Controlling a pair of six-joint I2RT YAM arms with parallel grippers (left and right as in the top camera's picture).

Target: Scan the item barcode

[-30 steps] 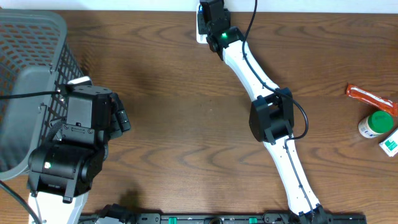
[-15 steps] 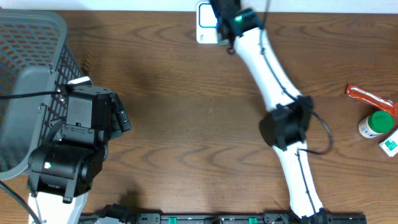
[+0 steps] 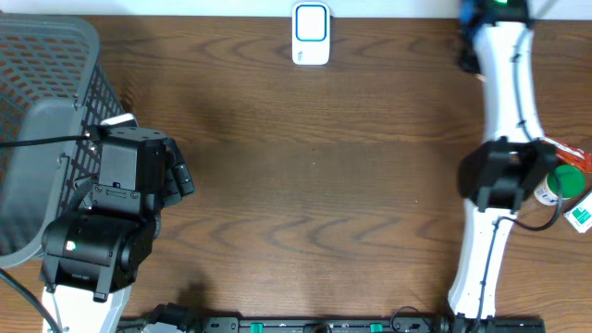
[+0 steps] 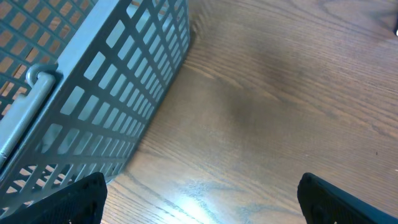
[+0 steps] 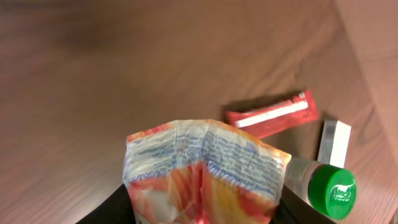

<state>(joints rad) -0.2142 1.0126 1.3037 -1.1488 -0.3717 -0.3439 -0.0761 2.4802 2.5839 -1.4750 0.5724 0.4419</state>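
Your right gripper [image 5: 205, 213] pinches snack packet [image 5: 202, 165], dark fingers on either side of its lower half. Packet sits at bottom centre of right wrist view. Red bar [image 5: 272, 115], white box [image 5: 334, 143] and green-capped bottle [image 5: 329, 194] lie on desk [image 5: 124, 74] at right of same view. Overhead puts that arm at upper right, well apart from scanner [image 3: 310, 32] at top centre. Your left gripper [image 4: 200, 186] is spread wide, empty, beside basket [image 4: 106, 87]. No barcode visible. Judgement: pick done, 1 packet in hand, scan itself unconfirmed.

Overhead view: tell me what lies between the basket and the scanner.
Only bare wooden table lies between the grey basket and the white scanner; the overhead view shows it.
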